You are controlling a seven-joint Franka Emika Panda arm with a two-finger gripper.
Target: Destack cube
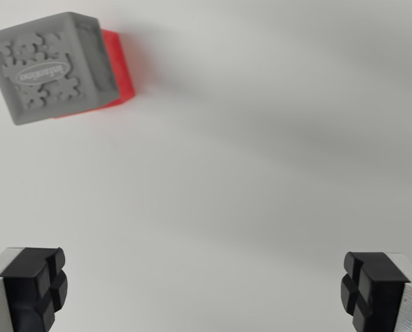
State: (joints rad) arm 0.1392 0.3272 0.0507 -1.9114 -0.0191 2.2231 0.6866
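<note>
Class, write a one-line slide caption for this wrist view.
Open gripper above a white table, grey cube stacked on red cube.

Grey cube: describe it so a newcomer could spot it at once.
On the plain white surface, look to the wrist view's upper left, far from the open fingers. The grey cube sits on a red cube; its top bears raised puzzle shapes and an oval logo.

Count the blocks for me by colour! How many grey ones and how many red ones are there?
Grey: 1, the grey cube, sitting on top.
Red: 1, the red cube, peeking out from under the grey one.
Total: 2 blocks, stacked at the upper part of the wrist view's left, away from the open claw.
</note>
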